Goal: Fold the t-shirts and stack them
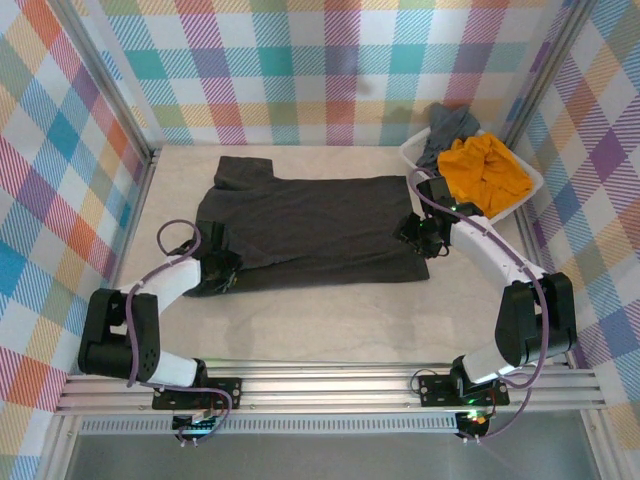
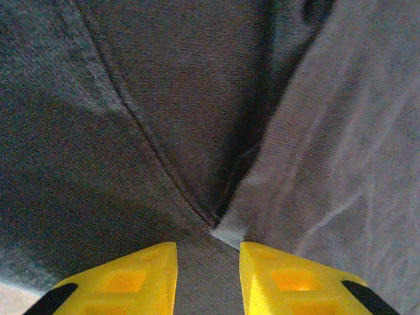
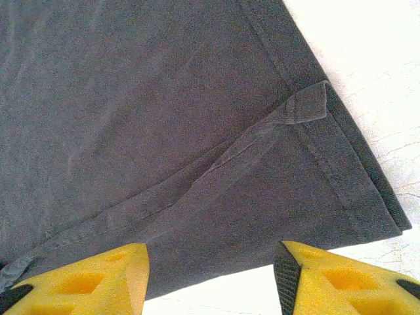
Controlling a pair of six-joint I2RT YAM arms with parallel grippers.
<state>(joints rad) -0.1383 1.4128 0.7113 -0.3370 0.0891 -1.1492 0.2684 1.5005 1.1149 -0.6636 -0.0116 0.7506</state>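
Observation:
The dark charcoal t-shirt (image 1: 300,220) lies spread flat on the table, collar end to the left and hem to the right. My left gripper (image 1: 220,265) rests low on its near left part, by the sleeve. In the left wrist view the left gripper (image 2: 209,279) is open with a narrow gap, over the t-shirt (image 2: 164,98) where a seam meets a small pale tag. My right gripper (image 1: 415,238) sits at the near right hem corner. The right gripper (image 3: 211,279) stands part open over the hem edge of the t-shirt (image 3: 164,98). The mustard-orange shirt (image 1: 485,170) and the slate grey shirt (image 1: 445,128) lie in the basket.
A white plastic basket (image 1: 412,156) stands at the back right, against the plaid wall. Bare pale table (image 1: 330,310) runs between the shirt and the arm bases, and also shows as table (image 3: 367,52) beside the hem. Plaid walls enclose the workspace.

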